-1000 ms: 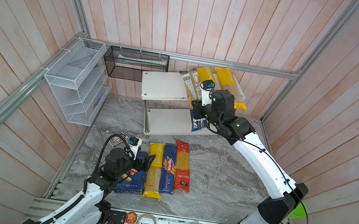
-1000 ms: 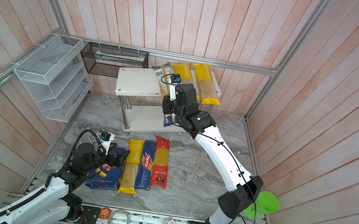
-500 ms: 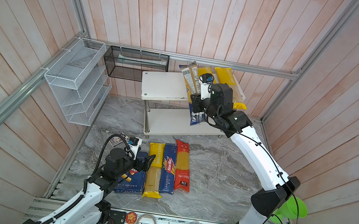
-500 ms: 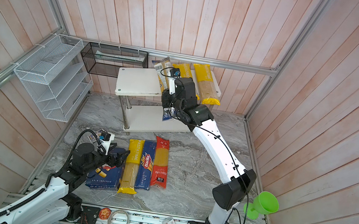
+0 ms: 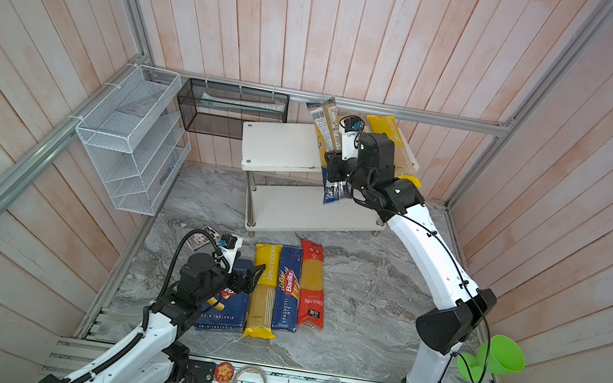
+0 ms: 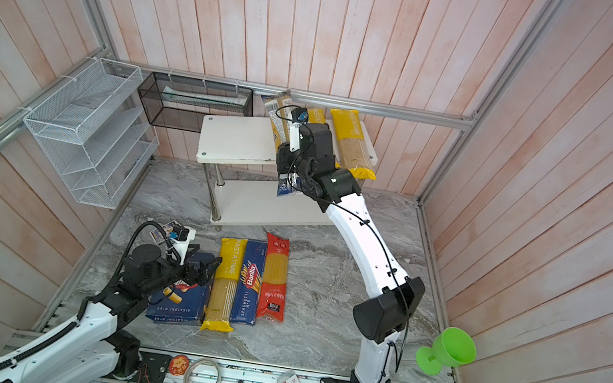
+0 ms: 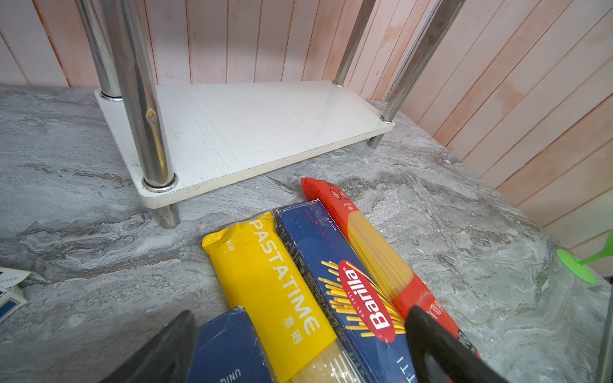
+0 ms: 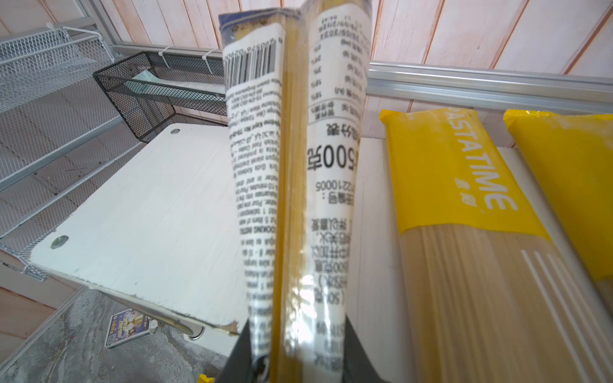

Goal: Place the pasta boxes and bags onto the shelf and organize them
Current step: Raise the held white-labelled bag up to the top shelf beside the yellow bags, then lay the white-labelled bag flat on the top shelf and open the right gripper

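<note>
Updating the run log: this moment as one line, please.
right gripper: shut on white-label bag over shelf top | left gripper: open | shelved: two yellow bags | table: four packs

Grey marble tabletop [image 5: 363, 295]. Toward its far edge, the shelf [image 5: 283, 146], two white boards on chrome posts. On the right half of the top board, lying side by side: first yellow bag [image 8: 464, 199], then second yellow bag [image 6: 352, 145] at the right edge. Toward the tabletop's front edge, left of middle, flat in a close row: rigatoni box [image 5: 229, 314], third yellow bag [image 5: 265, 291], spaghetti box [image 5: 288, 290], red bag [image 5: 312, 286]. By the left edge, a small printed card [image 5: 199, 240].
</note>
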